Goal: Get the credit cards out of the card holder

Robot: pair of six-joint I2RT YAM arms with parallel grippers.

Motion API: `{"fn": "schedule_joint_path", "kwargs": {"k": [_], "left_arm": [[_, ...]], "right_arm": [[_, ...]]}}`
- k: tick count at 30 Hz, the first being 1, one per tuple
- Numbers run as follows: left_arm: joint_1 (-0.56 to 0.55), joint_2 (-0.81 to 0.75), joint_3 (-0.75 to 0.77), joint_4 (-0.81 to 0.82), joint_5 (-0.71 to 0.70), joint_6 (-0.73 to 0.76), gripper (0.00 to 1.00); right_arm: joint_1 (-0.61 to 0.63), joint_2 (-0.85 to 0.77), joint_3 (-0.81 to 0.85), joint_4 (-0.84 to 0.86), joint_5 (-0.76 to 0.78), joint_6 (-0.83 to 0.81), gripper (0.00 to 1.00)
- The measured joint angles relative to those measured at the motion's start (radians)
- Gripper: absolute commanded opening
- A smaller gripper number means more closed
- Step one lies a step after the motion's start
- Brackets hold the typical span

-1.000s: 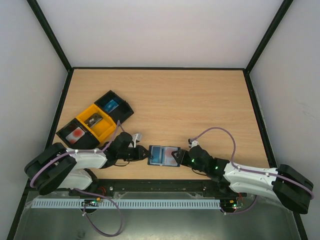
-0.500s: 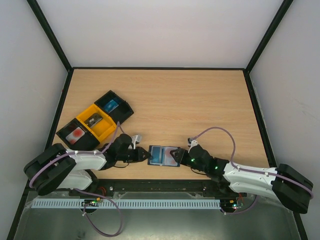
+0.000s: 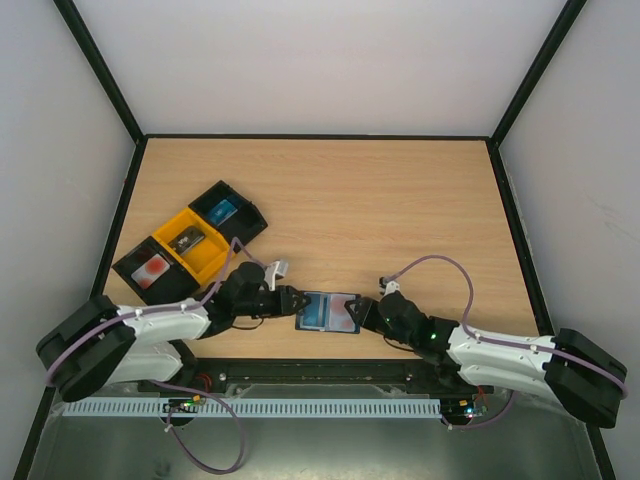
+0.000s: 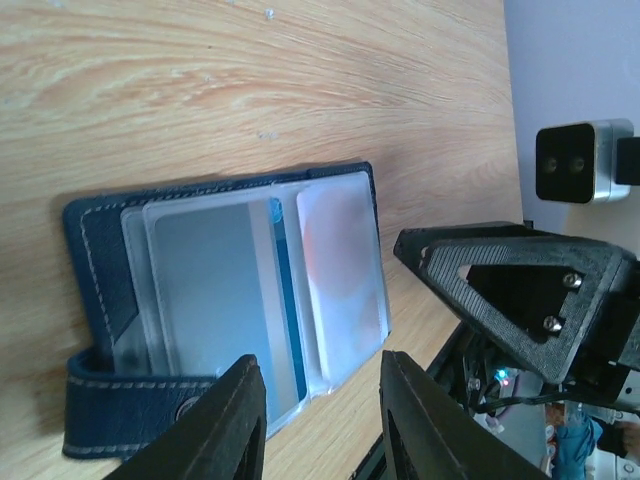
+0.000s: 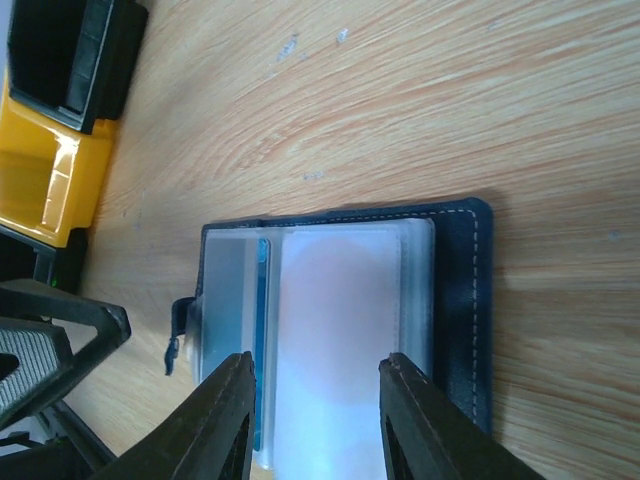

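Card holder (image 3: 327, 311) laid open between left gripper (image 3: 290, 298) and right gripper (image 3: 362, 312), long axis left-right. Both seen parted, nothing clamped — blue card (image 4: 215, 290) nearest left one, straight ahead.

Open wallet (image 3: 328, 311) lies hemmed between my two claws near front edge of table (image 3: 350, 190): left claw (image 3: 291, 300) at one end, right claw (image 3: 362, 314) at other, jaws of both parted. Row of black and yellow trays (image 3: 190, 240) blocks ground beyond my left arm. Over my right arm, cable loop (image 3: 435, 258) arches. Bare wood behind wallet and to right gives passage. On three sides walls (image 3: 320, 60) close in.
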Motion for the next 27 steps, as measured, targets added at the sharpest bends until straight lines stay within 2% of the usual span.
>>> {"fn": "schedule_joint_path", "kwargs": {"k": [11, 27], "left_arm": [[-0.001, 0.18, 0.018, 0.047, -0.013, 0.028, 0.34], [-0.002, 0.22, -0.022, 0.175, -0.018, 0.03, 0.34]], "right_arm": [[0.0, 0.122, -0.003, 0.058, -0.015, 0.003, 0.35], [0.0, 0.116, -0.011, 0.119, -0.041, 0.006, 0.35]]}}
